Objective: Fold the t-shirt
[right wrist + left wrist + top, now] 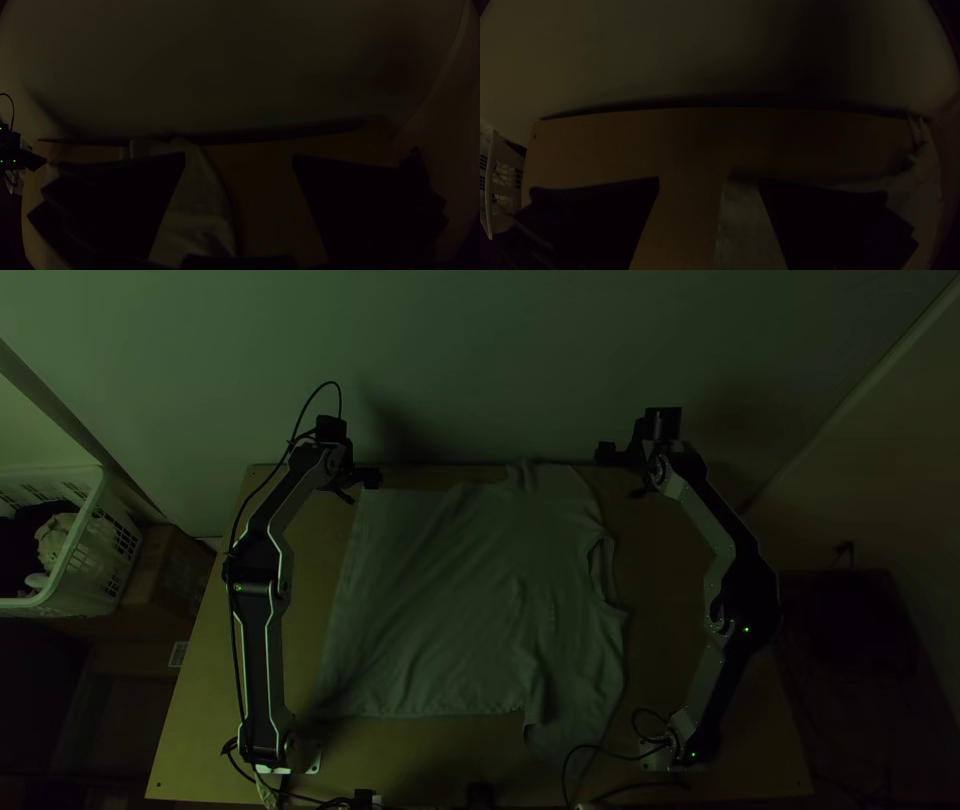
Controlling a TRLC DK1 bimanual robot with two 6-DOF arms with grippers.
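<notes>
Top view shows the t-shirt (pixel 450 590) lying spread, creased, on the worktop (pixel 660 570) between left gripper (pixel 362 488) and right gripper (pixel 620 473); left wrist view: fingers (pixel 595 220) apart; right wrist view: fingers (pixel 125 200) likewise apart.

Around us, dim light, a pale wall (pixel 480 360) beyond our wooden table (pixel 200 720), a white basket (pixel 97 560) at left.

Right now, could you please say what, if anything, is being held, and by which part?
Nothing is held: the left gripper and the right gripper both stand open, and the t-shirt lies spread on the table.
</notes>
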